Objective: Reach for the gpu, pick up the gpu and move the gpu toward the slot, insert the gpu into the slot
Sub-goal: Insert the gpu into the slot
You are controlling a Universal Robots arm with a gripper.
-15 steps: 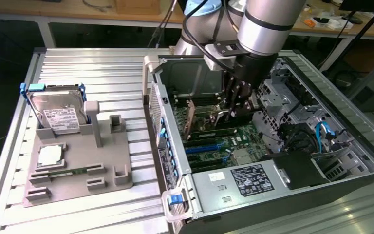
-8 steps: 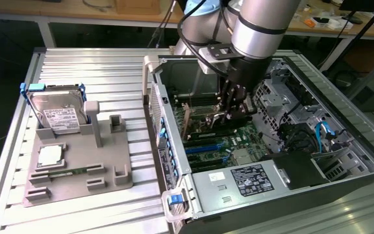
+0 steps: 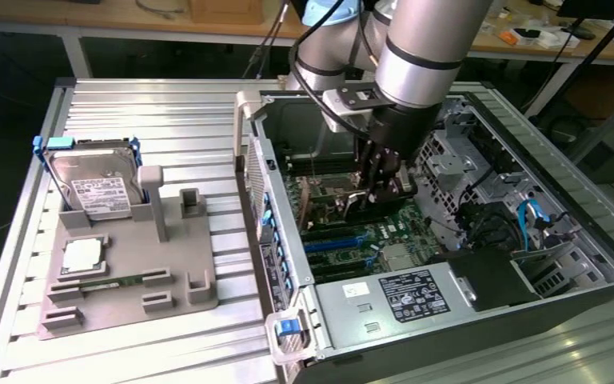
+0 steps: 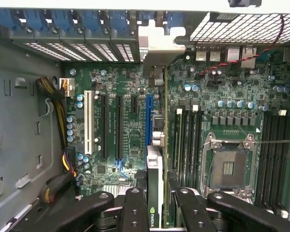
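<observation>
We see the tool clamped on the gpu over the motherboard; exterior view, drive at the case's nine o'clock.

Mobo green; slot blue; gpu dark w/ silver bracket; gripper black; tray grey.

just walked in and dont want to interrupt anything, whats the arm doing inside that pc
The robot arm is reaching down into the open computer case. Its gripper is shut on the graphics card, holding it on edge over the motherboard, right beside the long blue slot. Whether the card is seated in a slot cannot be told. Outside the case, a hard drive stands in the grey tray.
</observation>
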